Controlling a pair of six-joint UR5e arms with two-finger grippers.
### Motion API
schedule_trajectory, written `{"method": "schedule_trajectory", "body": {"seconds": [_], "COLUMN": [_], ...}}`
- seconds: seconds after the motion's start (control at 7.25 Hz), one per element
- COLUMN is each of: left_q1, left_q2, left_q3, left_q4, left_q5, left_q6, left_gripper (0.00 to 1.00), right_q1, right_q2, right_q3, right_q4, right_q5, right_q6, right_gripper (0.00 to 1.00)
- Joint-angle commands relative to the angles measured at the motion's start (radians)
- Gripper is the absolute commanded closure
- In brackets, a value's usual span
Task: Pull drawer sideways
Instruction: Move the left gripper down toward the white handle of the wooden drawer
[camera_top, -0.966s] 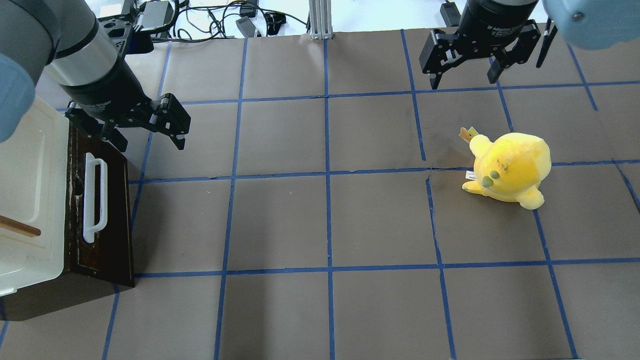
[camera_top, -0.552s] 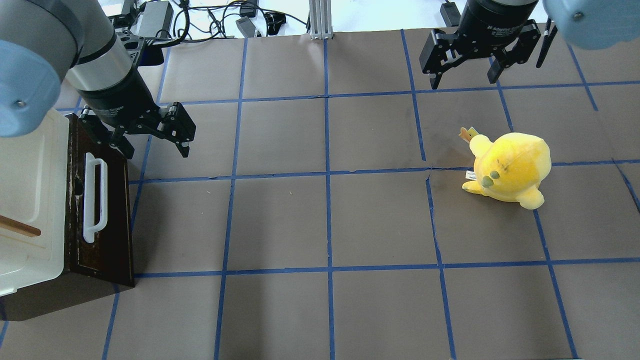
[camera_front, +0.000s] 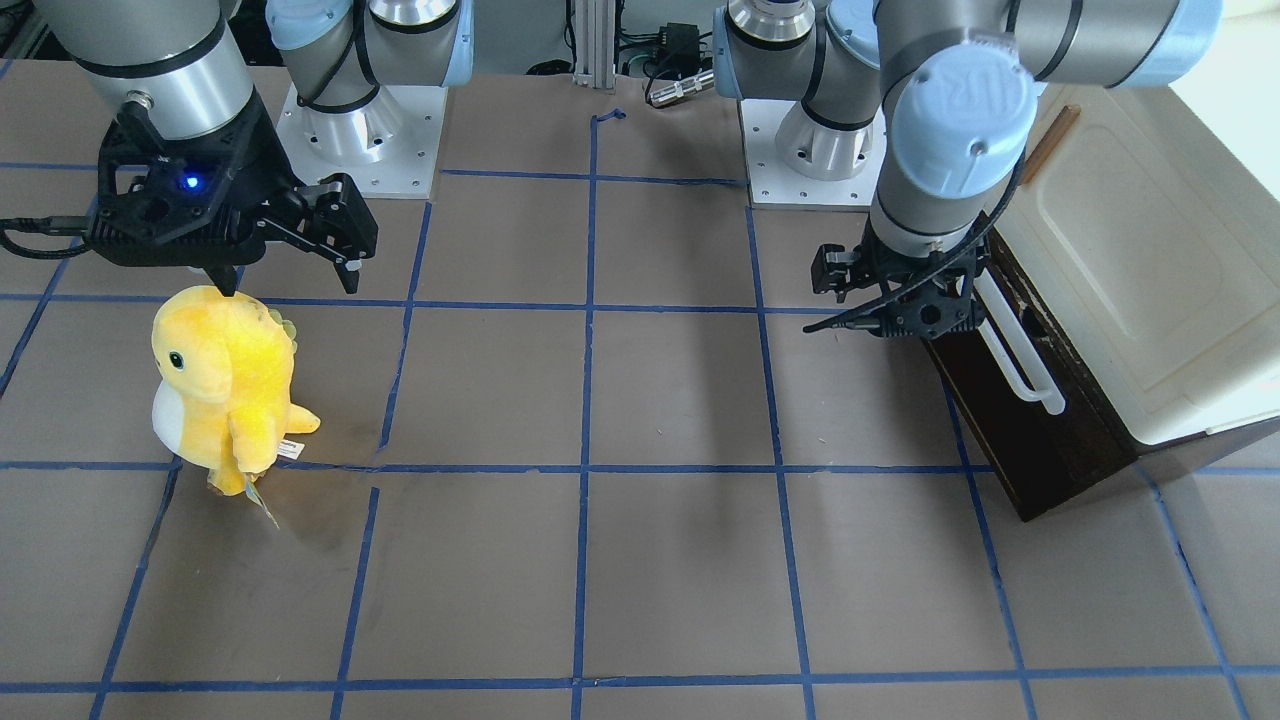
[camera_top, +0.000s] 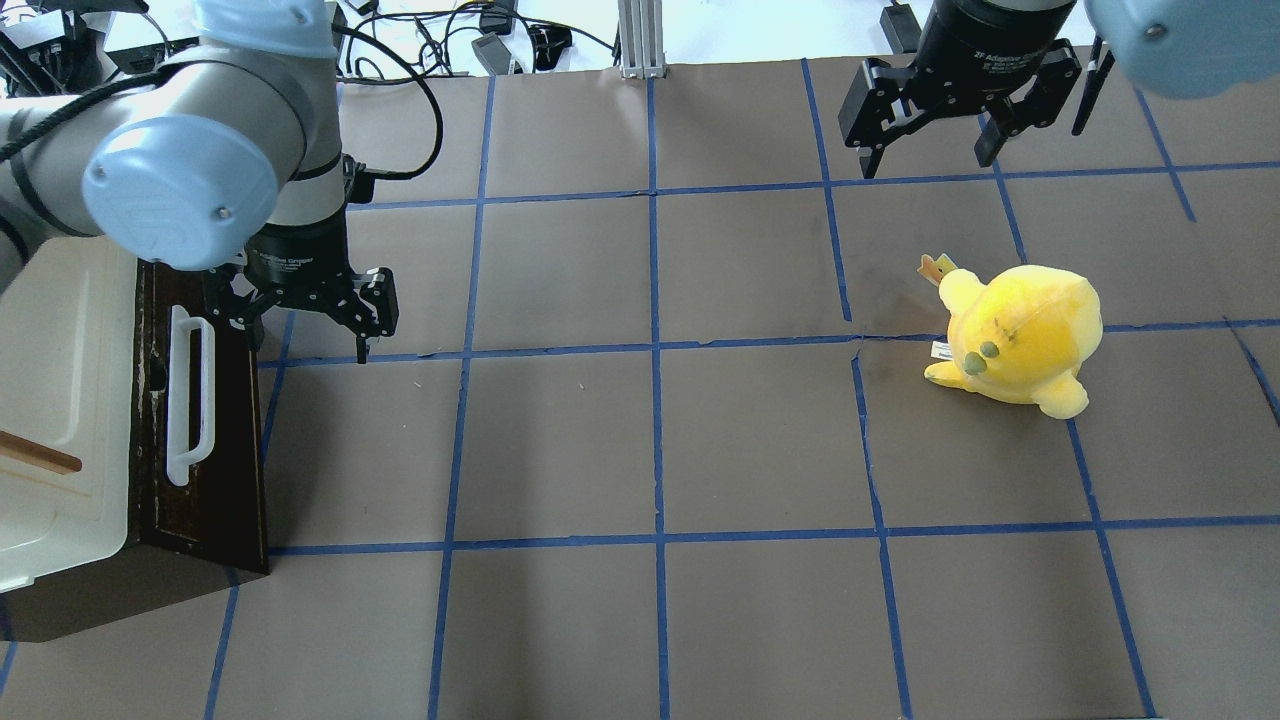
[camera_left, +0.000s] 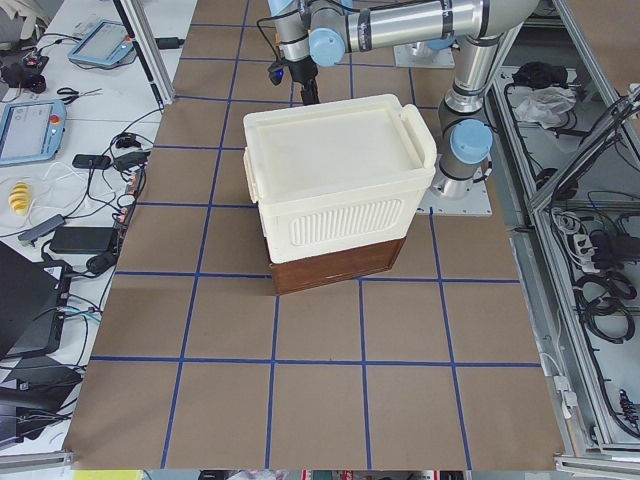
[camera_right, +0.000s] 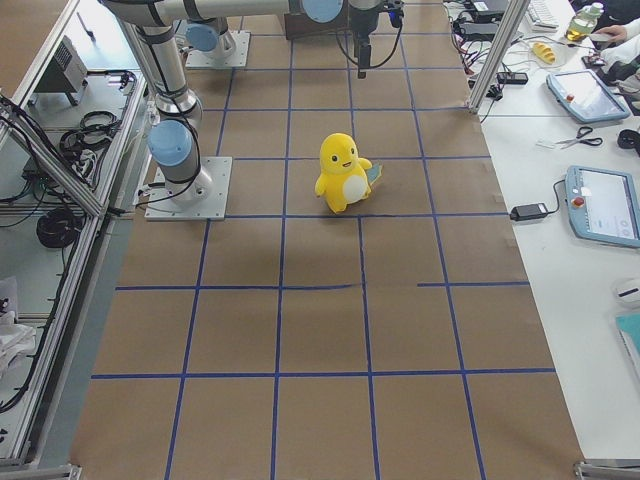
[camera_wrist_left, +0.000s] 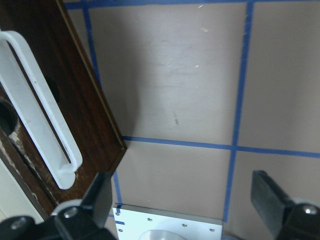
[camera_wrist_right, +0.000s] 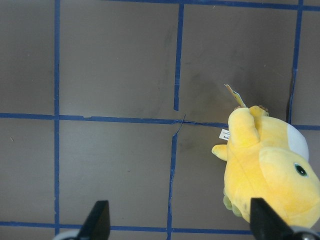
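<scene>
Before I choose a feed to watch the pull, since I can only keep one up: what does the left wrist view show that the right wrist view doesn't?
Only the left wrist view: the drawer, its dark front carrying the white bar handle, beside the open left tool. Only the right wrist view: the yellow plush toy, beside the open right tool. Both: the brown table with its blue tape grid; neither tool grips anything.

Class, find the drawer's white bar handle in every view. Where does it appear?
Exterior front-facing: white bar handle, right of centre.
Overhead exterior: handle, left edge.
Exterior left: hidden behind the cream-white cabinet.
Exterior right: cannot be made out.
Left wrist: handle, left side.
Right wrist: not in it.
Shared landmark: the dark-brown drawer front carrying it.
</scene>
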Motion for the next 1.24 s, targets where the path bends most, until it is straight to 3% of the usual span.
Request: {"method": "schedule_trajectory", "body": {"seconds": [0.0, 0.41, 0.69, 1.1], "left_q1": [-0.023, -0.123, -0.133, -0.126], "left_q2": [-0.095, -0.186, -0.223, -0.26], "left_q3": [-0.02, -0.038, -0.119, -0.152], "left_q4": [0.004, -0.054, -0.056, -0.077], "left_q5": [0.213, 0.563, 0.754, 0.781], "left_q6": [-0.044, -0.095, -0.179, -0.319], "left_gripper": [0.0, 0.0, 0.0, 0.0], "right_q1": [0.0, 0.0, 0.0, 0.0], "right_q2": [0.0, 0.0, 0.0, 0.0], "right_q3": [0.0, 0.0, 0.0, 0.0], "right_q4": [0.0, 0.0, 0.0, 0.0], "right_q5": [0.0, 0.0, 0.0, 0.0], "right_q6": [0.0, 0.0, 0.0, 0.0], "right_gripper": [0.0, 0.0, 0.0, 0.0]}}
